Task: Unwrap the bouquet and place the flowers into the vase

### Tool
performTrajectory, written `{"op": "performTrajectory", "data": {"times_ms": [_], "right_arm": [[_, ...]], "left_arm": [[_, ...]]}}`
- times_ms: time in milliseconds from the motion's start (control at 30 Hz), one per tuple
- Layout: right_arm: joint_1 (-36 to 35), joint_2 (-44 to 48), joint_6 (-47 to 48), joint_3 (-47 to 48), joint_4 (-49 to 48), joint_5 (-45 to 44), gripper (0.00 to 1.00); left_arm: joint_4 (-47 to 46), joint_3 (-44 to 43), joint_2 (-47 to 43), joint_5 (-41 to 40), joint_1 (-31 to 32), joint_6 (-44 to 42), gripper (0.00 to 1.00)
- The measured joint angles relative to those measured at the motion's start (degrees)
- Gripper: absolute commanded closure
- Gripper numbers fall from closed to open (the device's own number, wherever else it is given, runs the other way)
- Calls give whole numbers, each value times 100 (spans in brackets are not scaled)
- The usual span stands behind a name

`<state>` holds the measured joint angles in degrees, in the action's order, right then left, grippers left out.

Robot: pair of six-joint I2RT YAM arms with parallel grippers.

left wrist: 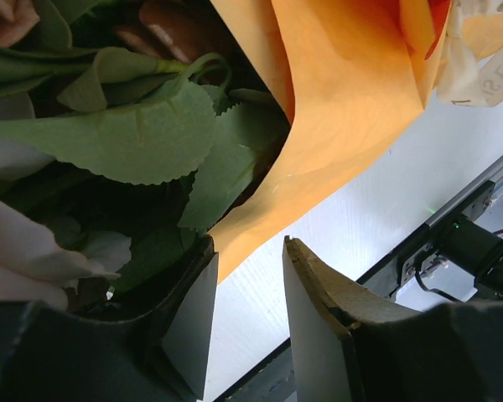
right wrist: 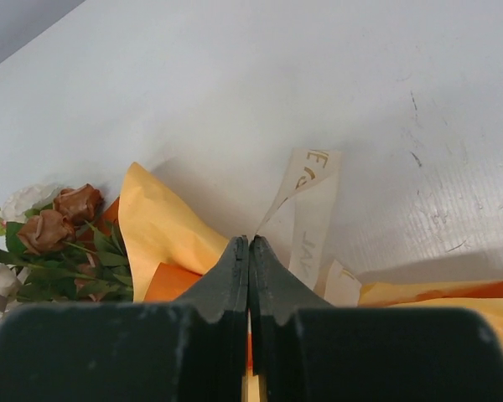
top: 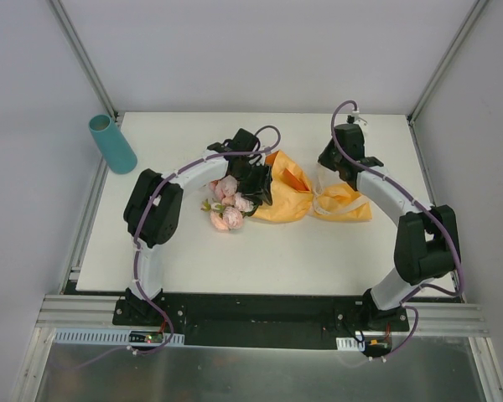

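Your bouquet [top: 289, 197] lies mid-frame in the top view on the white table [top: 235, 251]. Its crinkly orange paper is fanned open, and soft pink and cream flowers [top: 229, 201] spill toward the left. The left gripper [left wrist: 247, 243] has its jaws spread. A pointed paper corner dips to the gap beside broad, veined leaves [left wrist: 134, 134]. The right gripper [right wrist: 250, 240] has its jaws pressed together, and the flat cream ribbon [right wrist: 306, 201] rises from their tips. You cannot tell if it is caught. The smooth teal vase [top: 112, 144] sits upper left, well apart.
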<state>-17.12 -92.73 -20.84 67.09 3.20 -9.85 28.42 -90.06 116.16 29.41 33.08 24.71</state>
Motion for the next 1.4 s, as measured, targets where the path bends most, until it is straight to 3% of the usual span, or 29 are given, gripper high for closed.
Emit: {"op": "performTrajectory", "data": {"times_ms": [133,233,367,633,833,1067,1400], "right_arm": [[2,0,168,-20,11,-319,87],[63,0,282,-37,9,-610,73],[234,2,352,-17,264,-754,65],[116,496,332,72,1298,-321,64],[-170,1143,289,-273,1228,424,63],[-221,874,219,-560,1311,566,65],[83,933,-1504,-1397,1115,35,64]], "left_arm": [[59,0,26,-2,-2,-9,61],[63,0,26,-4,0,-13,61],[68,0,26,-7,-2,-13,61],[98,-2,31,-7,0,-13,61],[103,-9,31,-7,-2,-13,61],[105,-11,46,0,-2,-11,61],[203,-310,42,-164,-2,-20,60]]}}
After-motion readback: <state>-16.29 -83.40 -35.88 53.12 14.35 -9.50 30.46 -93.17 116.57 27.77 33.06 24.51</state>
